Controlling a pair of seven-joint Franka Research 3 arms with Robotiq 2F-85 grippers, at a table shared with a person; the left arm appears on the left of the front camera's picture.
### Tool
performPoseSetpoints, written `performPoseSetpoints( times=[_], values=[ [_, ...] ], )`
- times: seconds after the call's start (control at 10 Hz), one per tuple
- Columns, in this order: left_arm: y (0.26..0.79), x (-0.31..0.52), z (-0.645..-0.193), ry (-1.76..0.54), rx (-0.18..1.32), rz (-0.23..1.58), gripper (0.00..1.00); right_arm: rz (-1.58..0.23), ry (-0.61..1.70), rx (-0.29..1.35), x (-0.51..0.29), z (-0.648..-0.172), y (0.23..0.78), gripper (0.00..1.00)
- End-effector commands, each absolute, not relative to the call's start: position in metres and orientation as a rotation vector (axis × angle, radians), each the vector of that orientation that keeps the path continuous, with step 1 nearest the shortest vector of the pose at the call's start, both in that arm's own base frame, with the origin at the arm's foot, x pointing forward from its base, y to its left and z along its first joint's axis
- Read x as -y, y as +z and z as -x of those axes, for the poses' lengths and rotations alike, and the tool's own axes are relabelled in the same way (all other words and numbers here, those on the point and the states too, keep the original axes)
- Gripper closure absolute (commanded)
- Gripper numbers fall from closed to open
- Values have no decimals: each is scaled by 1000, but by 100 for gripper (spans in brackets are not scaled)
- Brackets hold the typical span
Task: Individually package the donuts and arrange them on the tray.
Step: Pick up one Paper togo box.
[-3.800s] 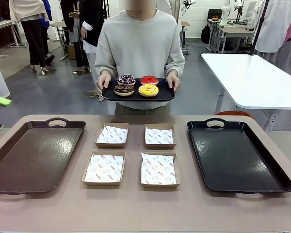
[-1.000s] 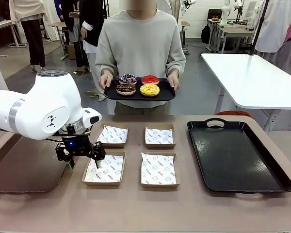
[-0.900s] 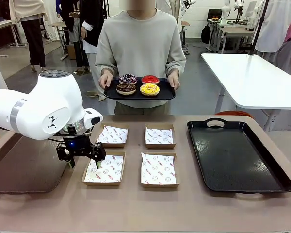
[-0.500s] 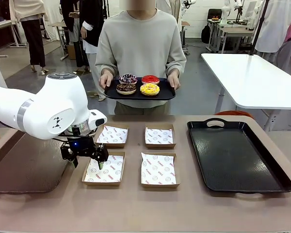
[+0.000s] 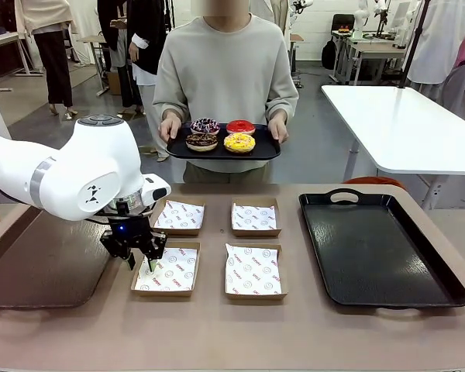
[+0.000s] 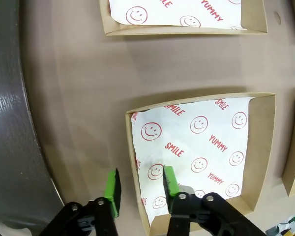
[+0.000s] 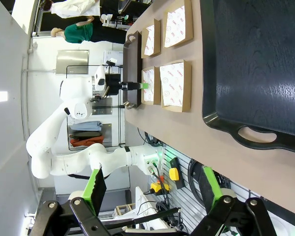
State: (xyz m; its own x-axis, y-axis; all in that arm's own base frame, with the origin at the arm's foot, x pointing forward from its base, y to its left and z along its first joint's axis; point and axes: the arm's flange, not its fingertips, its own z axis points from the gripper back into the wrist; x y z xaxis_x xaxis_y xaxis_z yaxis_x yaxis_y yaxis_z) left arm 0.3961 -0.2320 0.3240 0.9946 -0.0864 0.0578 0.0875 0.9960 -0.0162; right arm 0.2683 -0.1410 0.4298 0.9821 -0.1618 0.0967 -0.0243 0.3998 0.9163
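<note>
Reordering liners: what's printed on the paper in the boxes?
White paper, red smiley faces plus SMILE and YUMMY; clearest in the left wrist view.

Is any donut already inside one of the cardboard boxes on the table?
No: the four boxes hold only printed paper; the donuts sit on the tray that the person holds.

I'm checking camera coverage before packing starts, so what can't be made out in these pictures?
Front view: the left arm hides much of the left tray.
Left wrist view: part of the box's wall lies behind the left gripper; other boxes are cut by edges.
Right wrist view: the right tray runs off the frame.
</note>
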Motion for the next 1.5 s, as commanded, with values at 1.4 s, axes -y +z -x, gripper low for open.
performPoseSetpoints(
  times=[1.4],
  values=[
    [498,264,-415,-101,81,17,100,-1168,-86,188,140,-270,431,0]
  ],
)
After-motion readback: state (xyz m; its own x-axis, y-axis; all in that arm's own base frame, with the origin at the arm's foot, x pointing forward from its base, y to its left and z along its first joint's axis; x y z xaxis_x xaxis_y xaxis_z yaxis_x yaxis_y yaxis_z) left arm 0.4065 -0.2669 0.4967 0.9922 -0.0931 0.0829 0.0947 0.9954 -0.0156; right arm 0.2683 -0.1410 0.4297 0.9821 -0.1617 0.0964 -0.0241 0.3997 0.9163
